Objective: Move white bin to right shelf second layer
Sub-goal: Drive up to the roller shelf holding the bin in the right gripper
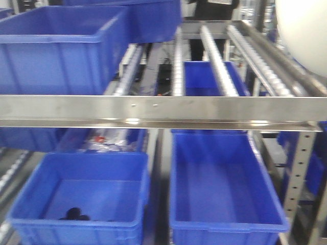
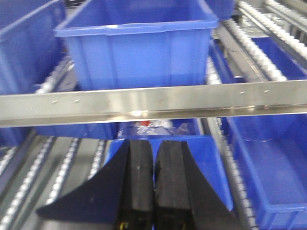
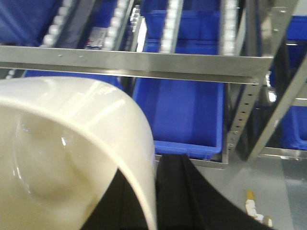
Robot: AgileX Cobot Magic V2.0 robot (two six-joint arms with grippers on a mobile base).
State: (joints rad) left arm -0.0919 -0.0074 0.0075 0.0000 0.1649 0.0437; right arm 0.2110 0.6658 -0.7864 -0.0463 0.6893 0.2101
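Two grippers, one load. Right gripper (image 3: 152, 201): clamped on the side wall of the white bin (image 3: 72, 158), one black finger (image 3: 184, 191) outside the wall and the other a dark shape inside the tub. The bin hangs tilted, mouth toward the wrist camera, in front of the flat front lip of the right shelf second layer (image 3: 144, 62) and apart from it. In the front view the bin fills the upper right corner, over the right-hand roller rails; contact with them cannot be told. Left gripper (image 2: 153, 184): fingers pressed together, holding nothing, in front of the lip. Blue crate (image 2: 139, 48): standing on the rollers behind the lip, left side. Lower blue crates (image 1: 225, 178): on the level beneath.
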